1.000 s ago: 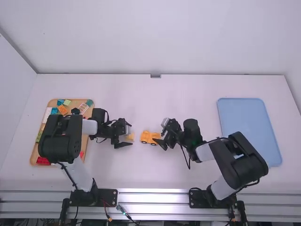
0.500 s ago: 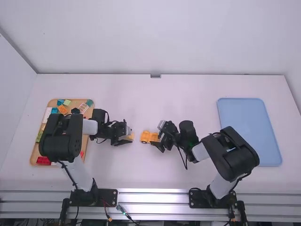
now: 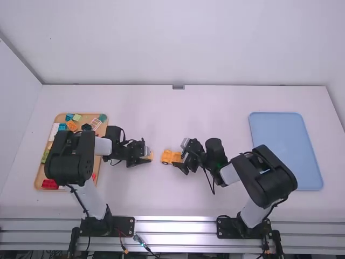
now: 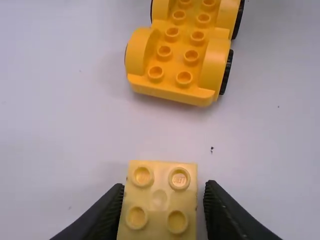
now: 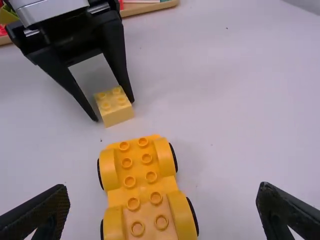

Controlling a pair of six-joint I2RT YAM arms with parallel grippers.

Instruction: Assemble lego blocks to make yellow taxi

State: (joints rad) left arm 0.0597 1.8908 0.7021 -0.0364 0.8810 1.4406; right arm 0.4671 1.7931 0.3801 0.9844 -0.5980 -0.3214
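Our left hand [image 4: 164, 184] is unclenched around the little yellow block [image 4: 160, 200], with a gap on one side, so a crooked squeeze might make the block twist or slip. Our right hand [image 5: 163, 186] is let go too, its fingers wide apart around the yellow car bottom [image 5: 140, 175], and it could get in the way or bump it. The toy tray [image 3: 36, 182] is left of both hands, the blue tray [image 3: 285, 151] right.

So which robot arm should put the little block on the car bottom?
Probably left. The left gripper has fingers on both sides of the pale block. The right gripper is open by the wheeled base and could steady it.
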